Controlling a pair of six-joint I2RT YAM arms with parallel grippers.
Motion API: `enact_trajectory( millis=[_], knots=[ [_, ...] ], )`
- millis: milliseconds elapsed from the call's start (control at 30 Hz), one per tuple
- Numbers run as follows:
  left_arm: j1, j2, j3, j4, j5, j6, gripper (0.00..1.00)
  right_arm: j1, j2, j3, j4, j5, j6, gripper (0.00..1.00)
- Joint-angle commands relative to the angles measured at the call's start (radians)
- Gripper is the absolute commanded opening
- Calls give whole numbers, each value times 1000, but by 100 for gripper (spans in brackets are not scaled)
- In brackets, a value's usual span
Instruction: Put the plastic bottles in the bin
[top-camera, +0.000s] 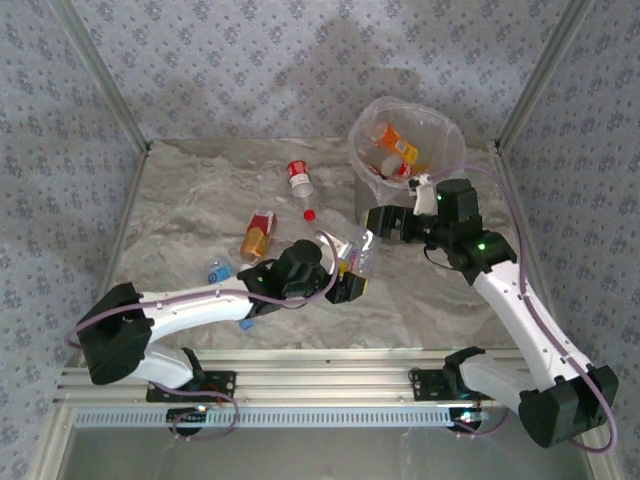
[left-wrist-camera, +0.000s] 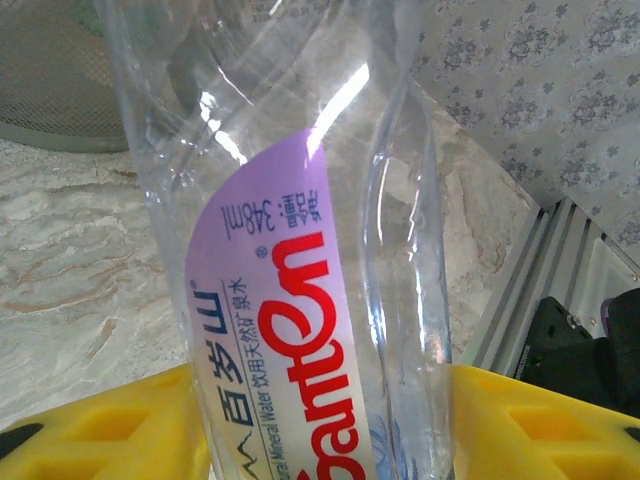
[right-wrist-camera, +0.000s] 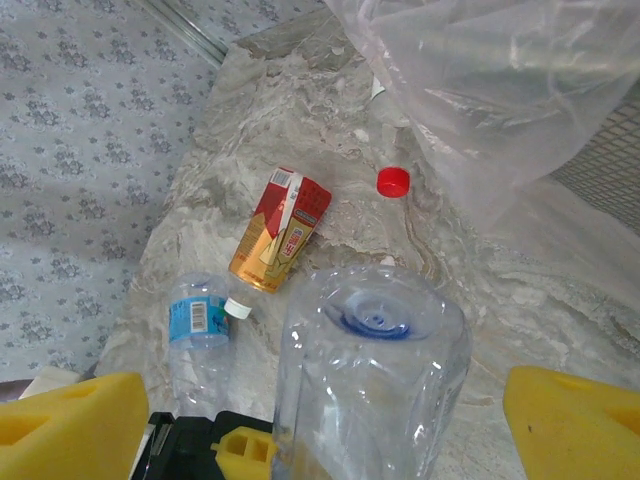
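Note:
My left gripper (top-camera: 350, 283) is shut on a clear bottle (top-camera: 362, 250) and holds it off the table. In the left wrist view the yellow fingers (left-wrist-camera: 110, 425) press both sides of that bottle (left-wrist-camera: 300, 250), which has a purple-white label with red lettering. My right gripper (top-camera: 383, 222) is open just beyond the bottle's far end. In the right wrist view the bottle's base (right-wrist-camera: 375, 350) faces the camera, and there is a gap to each yellow finger (right-wrist-camera: 575, 425). The grey bin (top-camera: 405, 150) stands at the back right with several bottles inside.
A red-labelled bottle (top-camera: 298, 180), a red cap (top-camera: 309, 213), an orange-red drink carton (top-camera: 258, 235) and a blue-labelled bottle (top-camera: 220, 270) lie left of the bin. The bin's clear bag (right-wrist-camera: 500, 90) hangs close to my right gripper. A metal rail runs along the near table edge.

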Motion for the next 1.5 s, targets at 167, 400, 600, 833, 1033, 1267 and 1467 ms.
enact_trajectory(
  millis=[167, 400, 600, 833, 1033, 1267, 1467],
  knots=[
    [-38, -31, 59, -23, -72, 58, 57, 23, 11, -15, 31, 12, 17, 92],
    [-49, -61, 62, -39, -101, 61, 57, 34, 23, -13, 15, 35, 13, 90],
    [-49, -69, 58, -37, -98, 61, 57, 48, 42, -20, 7, 27, 18, 81],
    [-49, -62, 67, -29, -83, 63, 57, 63, 51, -18, 42, -18, 25, 70],
    [-50, -73, 66, -26, -75, 64, 58, 61, 43, -9, 38, -9, 29, 58],
    [-50, -88, 85, -44, -82, 70, 83, 55, 9, 35, 17, 3, 23, 50],
    [-38, -123, 136, -75, -37, 79, 100, 27, -22, 145, -47, 35, -16, 48]
  ],
)
